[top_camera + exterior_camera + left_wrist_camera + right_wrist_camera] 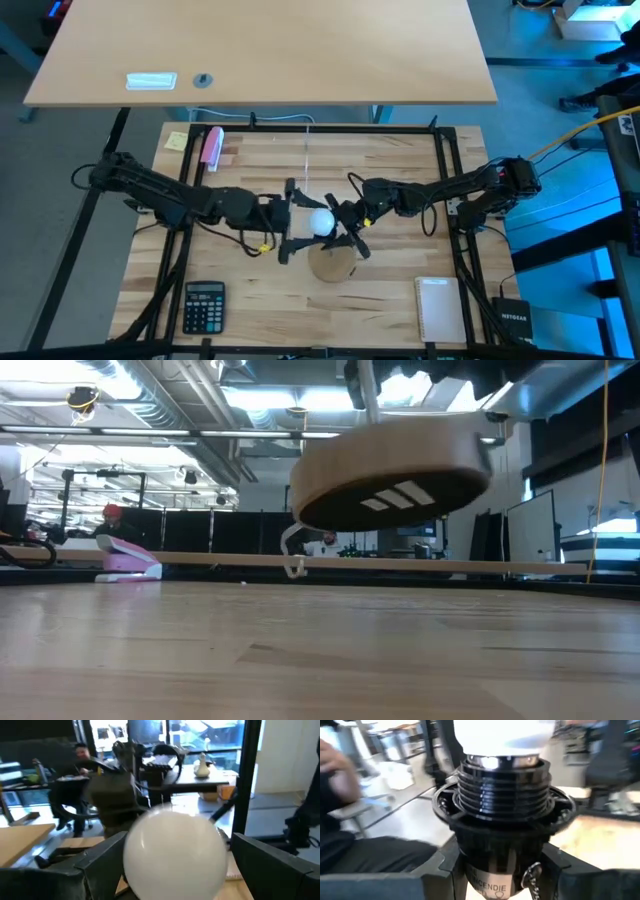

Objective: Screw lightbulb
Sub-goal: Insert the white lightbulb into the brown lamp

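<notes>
The white frosted lightbulb (pixel 321 221) sits with its silvery base (pixel 501 761) in the black threaded socket (pixel 501 795) of a round wooden disc (pixel 332 262). The disc hangs tilted above the table in the low view (pixel 390 475), its dark underside facing the near edge. My left gripper (pixel 305 222) comes from the left and is closed around the globe (pixel 175 852). My right gripper (pixel 347 238) comes from the right and is shut on the socket below the threads. My left gripper has the bulb's round globe (pixel 131 851) between its two fingers (pixel 100 862), one on each side. It comes level from the table's left. The bulb is clear of the table, its base in the socket. My right gripper pinches the socket's narrow neck (pixel 496 872) below the threaded collar between its two fingers (pixel 440 867). It comes from the table's right. The disc and socket are lifted clear of the table and tilted, the bulb end pointing toward the far edge.
A calculator (pixel 204 305) lies at the near left and a white notepad (pixel 437 308) at the near right. A pink object (pixel 212 147) and a yellow note (pixel 177 140) lie at the far left. People sit in the room beyond (pixel 112 515).
</notes>
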